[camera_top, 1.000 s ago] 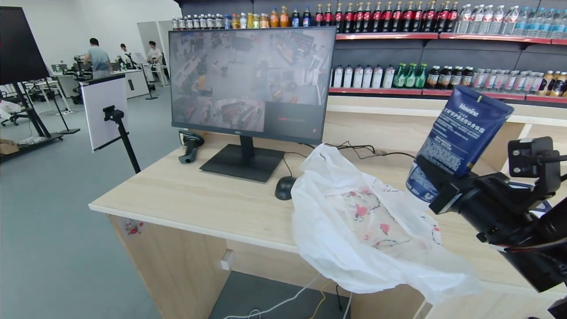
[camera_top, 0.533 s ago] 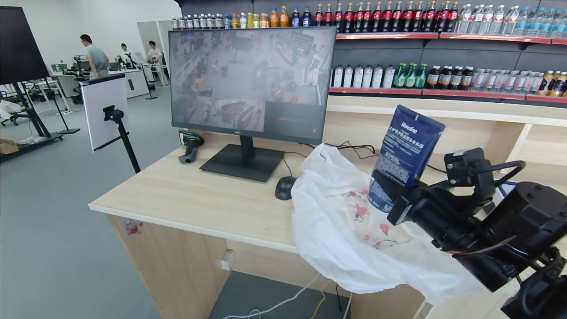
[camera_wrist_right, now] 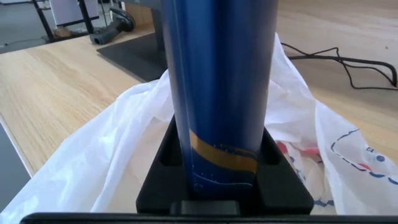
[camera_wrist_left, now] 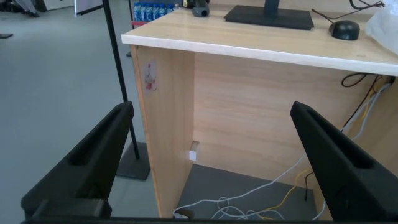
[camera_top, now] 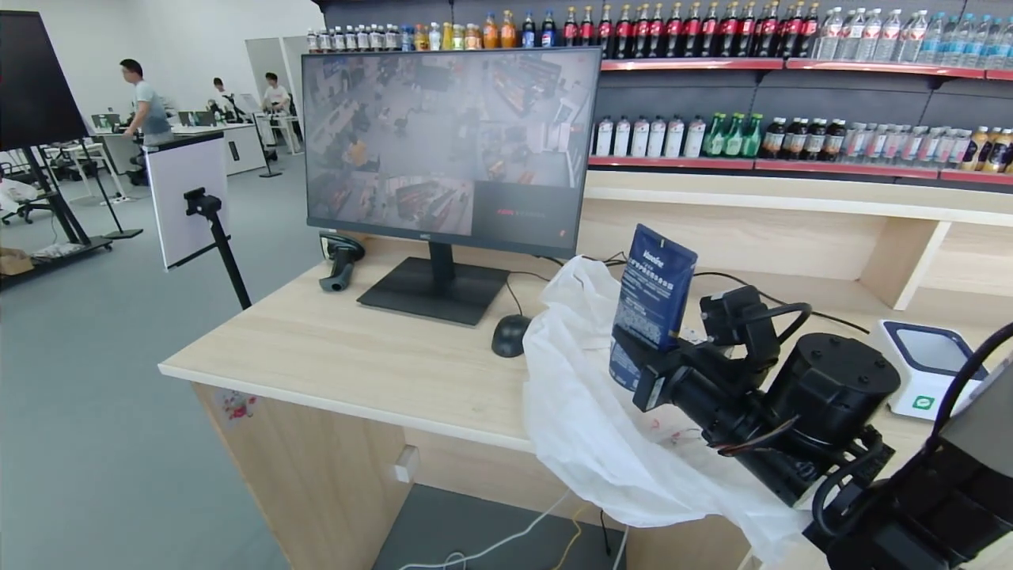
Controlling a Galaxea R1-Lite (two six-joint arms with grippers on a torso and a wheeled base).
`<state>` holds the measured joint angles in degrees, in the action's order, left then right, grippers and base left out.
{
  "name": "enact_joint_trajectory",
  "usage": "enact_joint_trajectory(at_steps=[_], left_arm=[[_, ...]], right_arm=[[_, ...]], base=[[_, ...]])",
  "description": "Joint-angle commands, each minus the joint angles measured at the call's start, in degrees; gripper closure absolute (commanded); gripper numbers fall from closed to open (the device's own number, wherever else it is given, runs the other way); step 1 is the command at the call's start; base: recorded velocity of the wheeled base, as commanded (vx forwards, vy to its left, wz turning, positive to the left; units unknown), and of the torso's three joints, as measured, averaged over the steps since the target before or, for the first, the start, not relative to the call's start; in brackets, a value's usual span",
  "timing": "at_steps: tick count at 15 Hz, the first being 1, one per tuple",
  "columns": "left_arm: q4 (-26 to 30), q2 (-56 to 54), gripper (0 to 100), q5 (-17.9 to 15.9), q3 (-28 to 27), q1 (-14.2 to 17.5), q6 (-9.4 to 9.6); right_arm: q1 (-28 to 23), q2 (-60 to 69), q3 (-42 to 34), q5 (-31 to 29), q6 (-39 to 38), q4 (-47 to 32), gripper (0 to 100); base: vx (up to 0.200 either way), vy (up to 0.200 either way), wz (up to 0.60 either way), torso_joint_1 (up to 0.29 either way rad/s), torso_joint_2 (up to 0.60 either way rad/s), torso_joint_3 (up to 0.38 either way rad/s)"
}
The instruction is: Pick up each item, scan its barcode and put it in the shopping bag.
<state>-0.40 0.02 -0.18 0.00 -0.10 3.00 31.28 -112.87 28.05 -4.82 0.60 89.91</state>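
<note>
Head cam: high, looks forward and down across the counter (camera_top: 356, 348), mid range. Left wrist cam: low, set back, looks between the spread fingers of the left gripper (camera_wrist_left: 211, 109) at the counter's side panel. Right wrist cam: tight behind the right gripper (camera_wrist_right: 217, 155), sighting along the clamped blue tube (camera_wrist_right: 217, 81), with the shopping bag (camera_wrist_right: 112, 143) just beyond the tool. Head and left wrist share the mouse (camera_top: 509, 335). Head and right wrist share the bag and the handheld scanner (camera_top: 340, 261).

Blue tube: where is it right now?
Head view, right of centre: the blue tube stands roughly upright in the right gripper, over the white shopping bag, between the monitor and the white scanner.
</note>
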Motion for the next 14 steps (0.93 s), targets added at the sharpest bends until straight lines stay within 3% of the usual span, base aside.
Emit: enact_joint_trajectory(at_steps=[1,14], left_arm=[[0.0,0.0,0,0.0,0.0,0.0,-0.01],[0.0,0.0,0,0.0,0.0,0.0,-0.01]], right_arm=[[0.7,-2.0,1.2,0.0,-0.1,0.1,100],[1.9,-4.9,1.5,0.0,-0.1,0.1,100]], base=[[0.000,0.000,0.00,0.000,0.00,0.000],[0.000,0.000,0.00,0.000,0.00,0.000]])
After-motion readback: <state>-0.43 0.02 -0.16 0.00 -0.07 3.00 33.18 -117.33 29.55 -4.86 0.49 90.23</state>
